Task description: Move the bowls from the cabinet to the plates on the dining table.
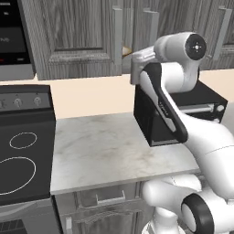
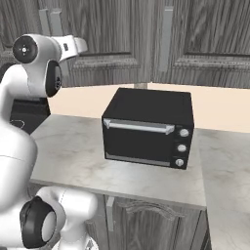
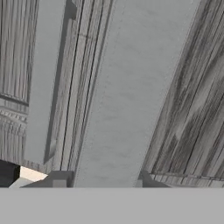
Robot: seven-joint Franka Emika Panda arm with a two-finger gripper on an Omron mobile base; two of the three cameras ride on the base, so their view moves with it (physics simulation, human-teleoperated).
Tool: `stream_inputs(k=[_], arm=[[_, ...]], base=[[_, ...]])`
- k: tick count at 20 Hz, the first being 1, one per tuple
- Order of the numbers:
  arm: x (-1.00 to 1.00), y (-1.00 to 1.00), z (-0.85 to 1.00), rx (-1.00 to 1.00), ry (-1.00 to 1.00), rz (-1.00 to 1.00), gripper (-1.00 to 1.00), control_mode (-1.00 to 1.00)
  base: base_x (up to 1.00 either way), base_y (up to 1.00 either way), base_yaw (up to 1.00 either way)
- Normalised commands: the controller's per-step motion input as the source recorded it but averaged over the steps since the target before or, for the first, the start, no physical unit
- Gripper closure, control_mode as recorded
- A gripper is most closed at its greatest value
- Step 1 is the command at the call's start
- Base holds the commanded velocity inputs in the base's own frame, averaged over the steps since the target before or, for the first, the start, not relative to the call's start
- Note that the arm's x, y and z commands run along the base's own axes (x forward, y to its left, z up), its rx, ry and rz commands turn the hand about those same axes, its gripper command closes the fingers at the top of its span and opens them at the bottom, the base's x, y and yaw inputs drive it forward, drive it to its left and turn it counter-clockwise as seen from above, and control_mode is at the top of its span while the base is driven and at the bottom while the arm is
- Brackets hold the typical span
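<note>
A grey wood-grain wall cabinet (image 1: 77, 36) with panelled doors runs across the back of a simulated kitchen, above a pale peach wall and a grey-white marbled counter (image 1: 100, 151). A black toaster oven (image 2: 149, 127) with a silver handle and three knobs stands on the counter, and a black stove (image 1: 23, 151) with white ring burners sits just beside the counter's left end. A black appliance (image 1: 13, 32) hangs at the upper left of the left base view.

The white arm reaches up from the base to the cabinet doors, its wrist at the height of the lower door edge. In the left base view, long vertical grey bar handles (image 1: 118, 34) flank the gap between two doors, and a small pale tan patch (image 1: 126, 50) shows in that gap just left of the wrist; what it is cannot be told.

The hand view looks along the cabinet front at very close range. One wide grey bar handle (image 3: 127, 96) crosses the middle of that view, with a second bar (image 3: 46, 83) to its left and wood-grain panels on either side. The fingertips show at the bottom, one on each side of the wide handle, but it cannot be told whether the gripper has hold of the handle.
</note>
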Motion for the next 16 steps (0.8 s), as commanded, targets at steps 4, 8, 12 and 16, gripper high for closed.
stream_inputs(k=[4, 8, 12, 16], arm=[[-0.4, -0.46, 0.05, -0.01, -0.02, 0.06, 1.0, -1.0], [-0.37, -0.49, 0.05, -0.01, -0.03, 0.09, 1.0, -1.0], [-0.36, -0.5, 0.08, 0.0, -0.02, 0.09, 1.0, -1.0], [-0.4, -0.49, 0.08, 0.0, -0.01, 0.08, 1.0, -1.0]], base=[[0.0, 0.0, 0.0], [0.0, 0.0, 0.0], [0.0, 0.0, 0.0], [0.0, 0.0, 0.0]])
